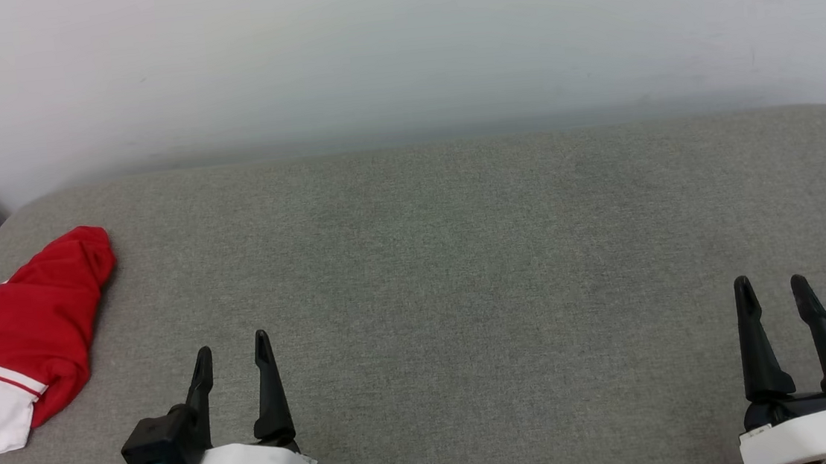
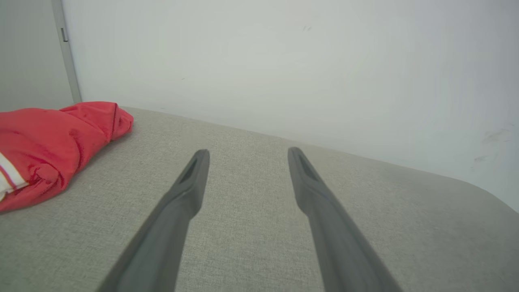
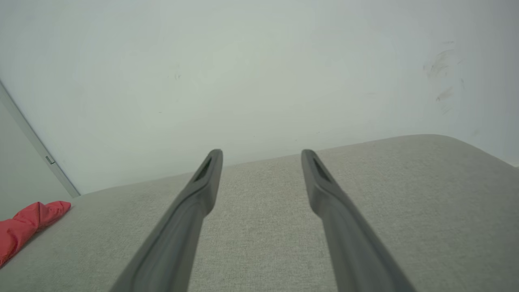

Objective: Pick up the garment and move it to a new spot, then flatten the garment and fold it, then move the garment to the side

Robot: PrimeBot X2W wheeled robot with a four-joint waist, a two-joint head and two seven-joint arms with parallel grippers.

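The garment [image 1: 17, 326] lies bunched at nine o'clock on the grey bench [image 1: 461, 272], at its edge. The left end effector [image 1: 232, 349] at seven o'clock and the right end effector [image 1: 770, 281] at five o'clock are both spread wide and empty. The pickup looks not yet begun. Next, the left arm would need to reach toward nine o'clock and pinch the cloth.

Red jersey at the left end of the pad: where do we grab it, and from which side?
Probably the bunched red fold at the far end of the garment: it stands up off the grey pad, so a pinch gets cloth rather than padding. Use the open left gripper, the nearer one, coming in from the bundle's right over bare pad.
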